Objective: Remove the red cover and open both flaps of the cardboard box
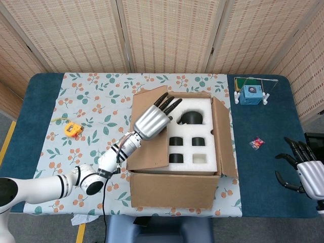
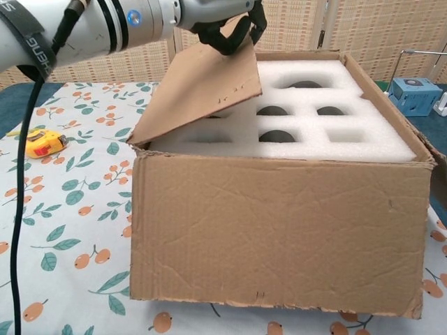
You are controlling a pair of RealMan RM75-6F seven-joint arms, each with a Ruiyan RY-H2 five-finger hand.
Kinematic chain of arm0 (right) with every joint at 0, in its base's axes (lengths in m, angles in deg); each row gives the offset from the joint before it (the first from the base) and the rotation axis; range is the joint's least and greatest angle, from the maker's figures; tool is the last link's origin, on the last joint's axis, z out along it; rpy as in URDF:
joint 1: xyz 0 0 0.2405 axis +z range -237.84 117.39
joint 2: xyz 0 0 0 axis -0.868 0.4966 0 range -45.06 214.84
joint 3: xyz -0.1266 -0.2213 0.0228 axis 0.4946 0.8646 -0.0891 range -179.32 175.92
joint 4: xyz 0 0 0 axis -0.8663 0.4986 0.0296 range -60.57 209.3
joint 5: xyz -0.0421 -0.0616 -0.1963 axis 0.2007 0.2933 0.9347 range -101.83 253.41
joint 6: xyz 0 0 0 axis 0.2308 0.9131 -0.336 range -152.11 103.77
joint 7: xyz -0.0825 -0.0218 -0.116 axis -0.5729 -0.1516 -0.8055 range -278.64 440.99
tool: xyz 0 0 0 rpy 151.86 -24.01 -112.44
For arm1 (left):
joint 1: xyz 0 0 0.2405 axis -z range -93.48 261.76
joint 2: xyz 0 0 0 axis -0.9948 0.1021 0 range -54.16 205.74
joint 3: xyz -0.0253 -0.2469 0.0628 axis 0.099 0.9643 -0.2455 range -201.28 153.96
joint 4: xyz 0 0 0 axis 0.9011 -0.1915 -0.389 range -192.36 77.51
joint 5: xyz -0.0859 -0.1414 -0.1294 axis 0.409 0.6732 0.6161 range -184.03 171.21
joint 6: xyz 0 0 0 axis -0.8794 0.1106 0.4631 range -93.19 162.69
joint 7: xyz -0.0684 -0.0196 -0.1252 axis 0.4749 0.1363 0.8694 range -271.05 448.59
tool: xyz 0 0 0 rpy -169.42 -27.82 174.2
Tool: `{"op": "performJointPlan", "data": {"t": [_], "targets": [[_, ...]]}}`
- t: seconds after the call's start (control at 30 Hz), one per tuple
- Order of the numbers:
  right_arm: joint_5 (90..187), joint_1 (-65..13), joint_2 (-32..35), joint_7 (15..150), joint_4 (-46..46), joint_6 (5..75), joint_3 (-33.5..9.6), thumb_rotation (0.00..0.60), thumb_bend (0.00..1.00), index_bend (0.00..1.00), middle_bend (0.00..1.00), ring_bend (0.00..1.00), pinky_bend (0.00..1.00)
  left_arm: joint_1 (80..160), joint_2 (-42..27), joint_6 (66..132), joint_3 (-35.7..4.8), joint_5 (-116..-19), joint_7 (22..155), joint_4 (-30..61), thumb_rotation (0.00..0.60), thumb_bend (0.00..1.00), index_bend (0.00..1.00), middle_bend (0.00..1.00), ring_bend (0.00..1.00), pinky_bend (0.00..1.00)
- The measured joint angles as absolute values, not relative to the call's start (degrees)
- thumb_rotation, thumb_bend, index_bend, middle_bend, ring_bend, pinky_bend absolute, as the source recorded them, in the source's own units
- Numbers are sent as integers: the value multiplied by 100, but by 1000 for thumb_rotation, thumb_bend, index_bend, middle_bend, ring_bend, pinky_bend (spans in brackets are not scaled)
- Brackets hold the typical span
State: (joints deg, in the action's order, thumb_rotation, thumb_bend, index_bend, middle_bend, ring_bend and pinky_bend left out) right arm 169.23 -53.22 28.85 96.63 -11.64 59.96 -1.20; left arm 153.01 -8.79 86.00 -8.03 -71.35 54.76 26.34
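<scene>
left robot hand (image 2: 227,24): fingers curled under the free edge of the left flap (image 2: 202,87), holding it part-raised
right robot hand (image 1: 304,169): fingers spread, holding nothing, held above the counter (image 1: 263,172) well apart from the box
cardboard box (image 2: 279,230): mid-counter; right flap (image 1: 224,139) already folded out; foam insert (image 2: 328,132) exposed
red cover: none seen
risk: flap slips off the fingertips and drops shut; pulling hard could drag or tip the box
writing: faint marks on flap, probably pen, unreadable
</scene>
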Motion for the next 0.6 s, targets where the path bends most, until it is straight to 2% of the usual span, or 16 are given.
{"op": "performJointPlan", "data": {"t": [0.43,0.6], "targets": [[16861,-5370,2897,9660,-1189,6012,-122,307,504,312,0,0,0,15146,-537,9013,-742,-7062,5240,2907,600,977,598,12,0,0],[16772,-5386,2900,9604,-1230,5978,-144,309,504,295,0,0,0,15082,-364,9105,-689,-6913,5145,2991,600,978,531,12,0,0]]}}
